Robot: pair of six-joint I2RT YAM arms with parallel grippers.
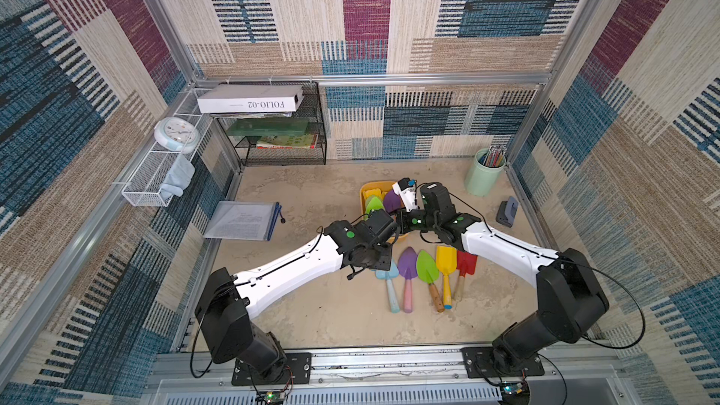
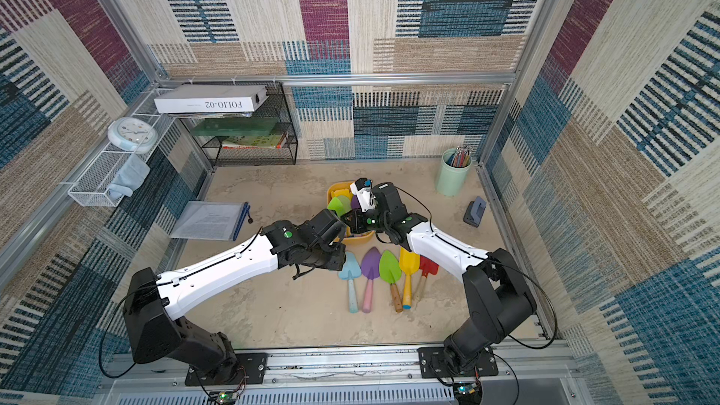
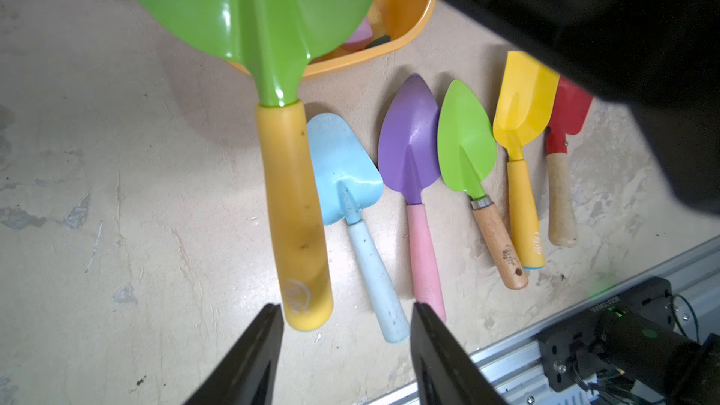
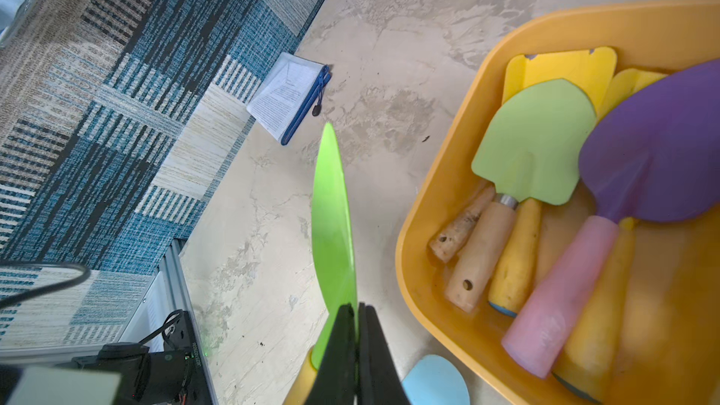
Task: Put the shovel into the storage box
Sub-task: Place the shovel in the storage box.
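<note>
Checking a top view, I find the storage box under both arms; left wrist shows my left gripper open around the handle end of the yellow-handled green shovel, right wrist shows the right gripper pinching its stiff, slick-looking blade just beside the box, so I'd grip the handle.

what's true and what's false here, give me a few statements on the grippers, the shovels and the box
1. The right gripper is shut on the blade of the yellow-handled green shovel. True.
2. The left gripper clamps that shovel's handle. False: its jaws stand open, wider than the handle.
3. The storage box is empty. False: it holds several shovels, among them a purple shovel.
4. The red shovel lies on the table, at one end of a row. True.
5. The pencil cup is tipped over. False: it stands upright.
</note>
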